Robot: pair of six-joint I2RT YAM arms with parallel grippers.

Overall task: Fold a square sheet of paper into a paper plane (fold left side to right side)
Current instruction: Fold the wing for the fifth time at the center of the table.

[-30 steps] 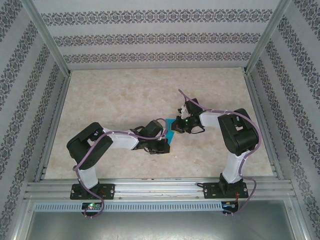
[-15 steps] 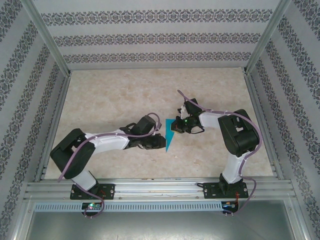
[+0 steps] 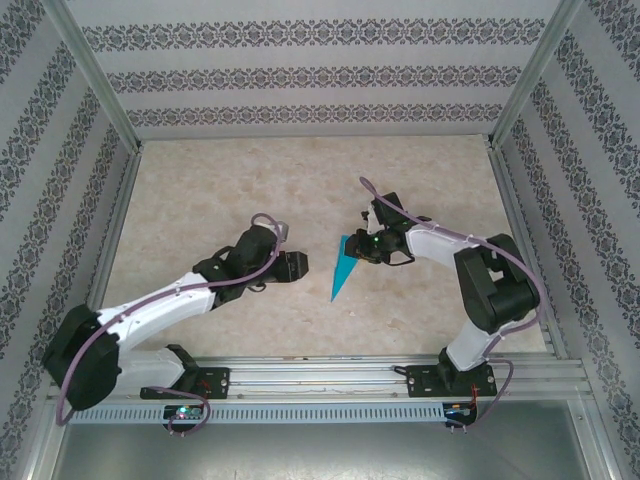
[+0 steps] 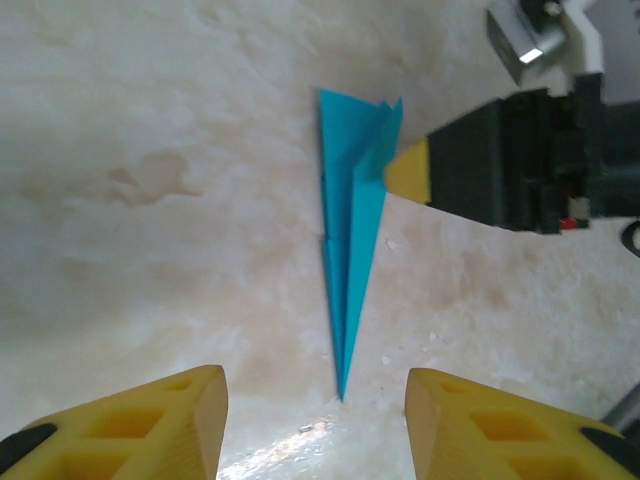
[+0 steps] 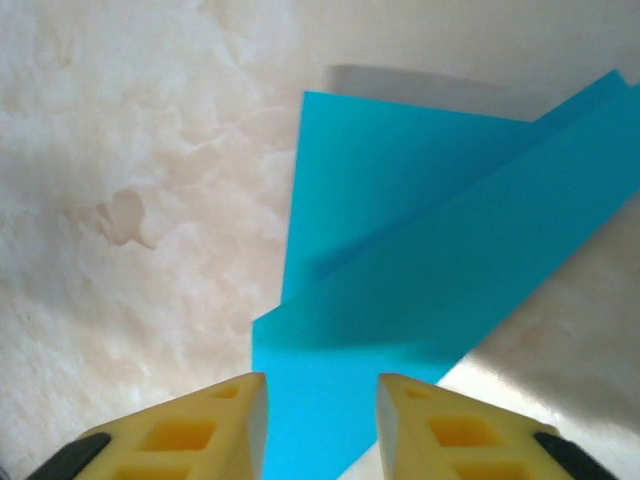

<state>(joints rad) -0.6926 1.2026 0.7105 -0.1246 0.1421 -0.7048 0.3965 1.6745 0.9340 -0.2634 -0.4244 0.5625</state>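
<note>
Left arm stretched low from near-left corner toward tabletop (image 3: 230,190) centre. Left gripper (image 3: 296,266) points right, fingers spread, nothing between them. Right arm bent at elbow, reaching left. Right gripper (image 3: 357,248) has fingers parted (narrow gap), sitting at tail of paper plane (image 3: 341,270). Plane lies flat near tabletop centre, nose toward near edge, between grippers, apart from left one.

The paper plane (image 4: 350,270) lies on the bench (image 4: 150,200), nose clear of the spread left fingers (image 4: 170,420). The right fingers (image 4: 408,172) sit at its tail.
</note>
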